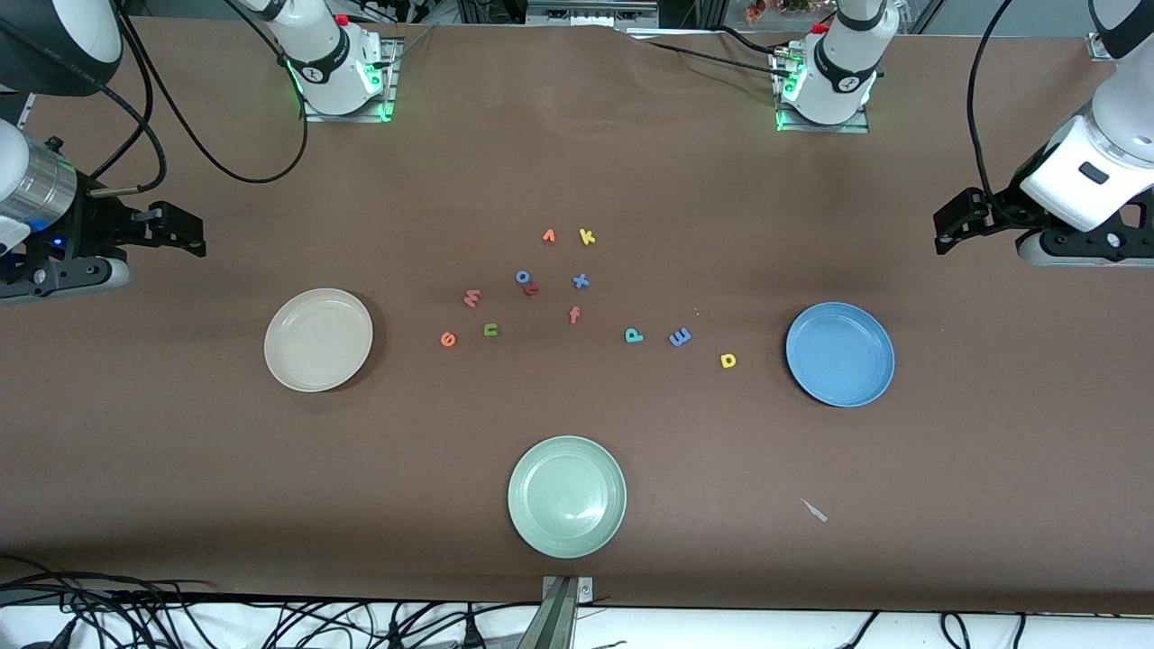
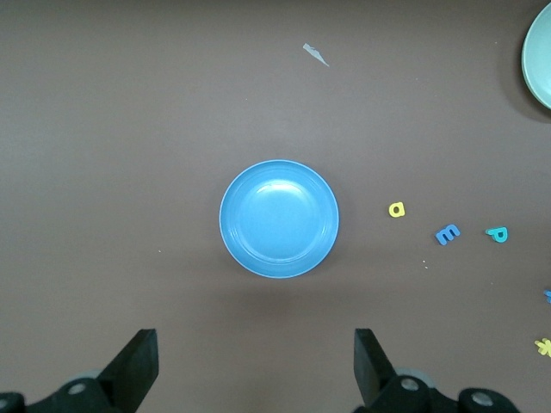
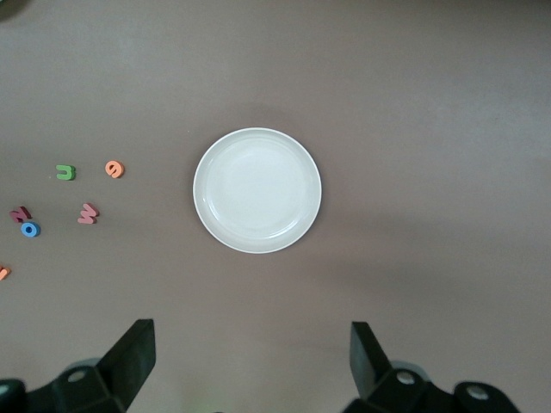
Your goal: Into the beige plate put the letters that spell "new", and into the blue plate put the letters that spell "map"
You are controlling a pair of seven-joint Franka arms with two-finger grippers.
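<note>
beige plate (image 1: pixel 318 340), blue plate (image 1: pixel 839 353) (medium blue)

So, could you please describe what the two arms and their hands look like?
Both arms are glossy white with black joint bands, on bases glowing green, trailing black cables. The left hand and the right hand are black with two flat fingers; the right wrist carries a silver cylinder with a blue light.

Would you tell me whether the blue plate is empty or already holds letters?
Empty: the blue plate shows only bare surface; the yellow "a" lies on the table beside it.

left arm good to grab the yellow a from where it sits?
Probably yes. The yellow "a" lies flat on bare table beside the blue plate, apart from other letters, and the left gripper is open and empty.
</note>
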